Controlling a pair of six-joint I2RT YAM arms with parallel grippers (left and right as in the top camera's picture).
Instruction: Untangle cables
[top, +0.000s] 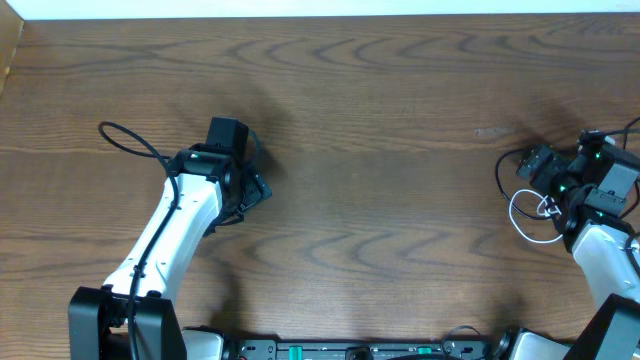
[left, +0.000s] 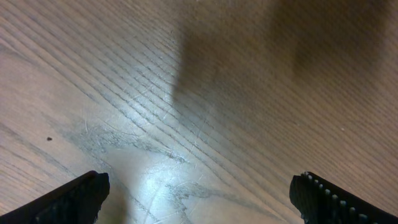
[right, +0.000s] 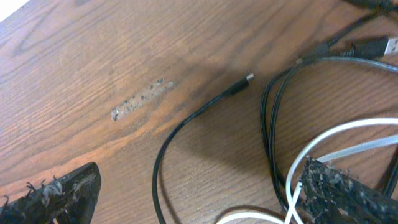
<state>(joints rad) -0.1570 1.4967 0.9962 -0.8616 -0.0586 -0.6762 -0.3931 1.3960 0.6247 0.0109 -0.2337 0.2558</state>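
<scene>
The black cable and the white cable lie in overlapping loops on the wooden table at the far right. In the overhead view the white cable curls just left of the right arm, with the black cable above it. One small black plug end lies free on the wood. My right gripper is open just above the loops, and cable strands run between its fingers; it also shows in the overhead view. My left gripper is open over bare wood, left of centre in the overhead view, far from the cables.
A scuffed mark is on the wood left of the cables. A larger USB plug lies at the right edge of the right wrist view. The left arm's own black wire loops out to its left. The table's far edge runs along the top.
</scene>
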